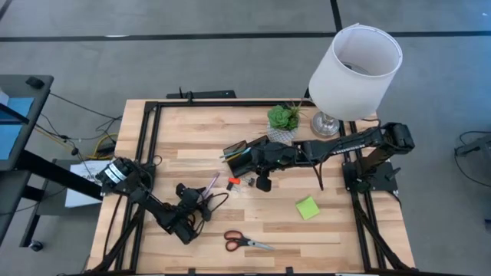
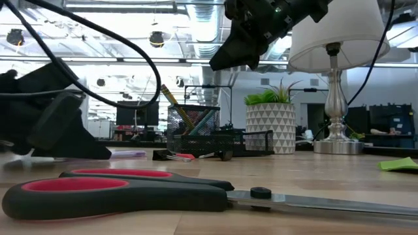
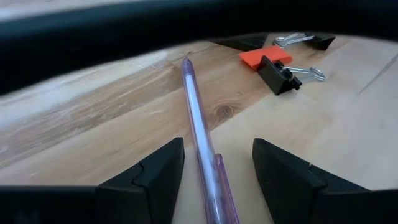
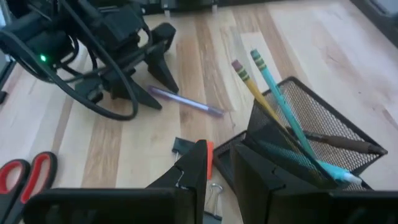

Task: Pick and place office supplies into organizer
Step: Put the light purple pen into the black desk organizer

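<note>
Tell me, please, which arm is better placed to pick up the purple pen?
Left: its gripper is open with a finger on each side of the purple pen; the right gripper hangs by the organizer.

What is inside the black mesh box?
Inside the black mesh box stand a yellow pencil and a teal pencil, tips down, erasers up. A teal pen and a brown pen lie across it. The box's bottom is hidden by its walls.

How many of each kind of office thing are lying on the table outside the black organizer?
Scissors: 1
Sticky-note pad: 1
Purple pen: 1
Black binder clips: 2
Small orange piece: 1
Total: 6
</note>
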Available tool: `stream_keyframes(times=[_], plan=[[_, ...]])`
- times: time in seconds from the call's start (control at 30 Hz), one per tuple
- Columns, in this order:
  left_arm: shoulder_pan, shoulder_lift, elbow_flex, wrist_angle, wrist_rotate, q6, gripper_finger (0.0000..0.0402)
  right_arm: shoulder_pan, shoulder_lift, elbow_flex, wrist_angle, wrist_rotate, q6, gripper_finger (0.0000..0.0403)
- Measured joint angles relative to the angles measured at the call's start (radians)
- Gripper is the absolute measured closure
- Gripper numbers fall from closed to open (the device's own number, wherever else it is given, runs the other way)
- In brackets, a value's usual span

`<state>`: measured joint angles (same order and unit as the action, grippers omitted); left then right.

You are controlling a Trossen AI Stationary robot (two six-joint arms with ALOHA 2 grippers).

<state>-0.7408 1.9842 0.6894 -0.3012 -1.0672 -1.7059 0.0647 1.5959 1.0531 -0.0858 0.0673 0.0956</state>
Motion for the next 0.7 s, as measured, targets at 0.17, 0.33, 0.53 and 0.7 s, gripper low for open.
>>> stream_keyframes(times=[0.17, 0.33, 0.53, 0.7], plan=[[0.006, 0.004, 0.003, 0.012, 0.004, 0.004, 0.0207, 0.000, 0.000, 0.000, -0.002, 0.000, 0.000, 0.0338], [0.000, 0.024, 0.002, 0.012, -0.032, -0.031, 0.0207, 0.000, 0.000, 0.000, -0.002, -0.034, -0.003, 0.0338], [0.013, 0.045, 0.010, -0.003, -0.054, -0.043, 0.0225, 0.000, 0.000, 0.000, -0.003, -0.054, -0.045, 0.0338], [0.031, 0.044, 0.043, -0.065, -0.024, -0.038, 0.0294, 0.000, 0.000, 0.000, -0.002, -0.054, -0.052, 0.0338]])
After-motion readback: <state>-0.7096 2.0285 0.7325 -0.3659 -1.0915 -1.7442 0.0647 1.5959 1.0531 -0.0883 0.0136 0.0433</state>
